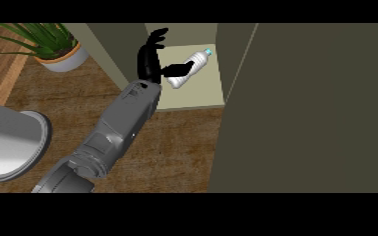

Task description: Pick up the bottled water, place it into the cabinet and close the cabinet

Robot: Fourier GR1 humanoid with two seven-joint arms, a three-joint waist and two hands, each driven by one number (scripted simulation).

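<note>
The bottled water [193,64], clear with a light blue cap, lies tilted on the pale shelf [201,94] inside the open cabinet, cap toward the back right. My left hand [150,62] reaches into the cabinet just left of the bottle. Its fingers point straight up and away from the bottle, and its thumb stretches right across the bottle's lower part. The hand is open. The grey forearm [122,125] runs down to the lower left. My right hand shows nowhere.
The cabinet's open door [303,105] fills the right side as a large dark olive panel. A potted plant [57,47] stands at the upper left on the wooden counter [66,97]. A round grey metal vessel [18,142] sits at the left edge.
</note>
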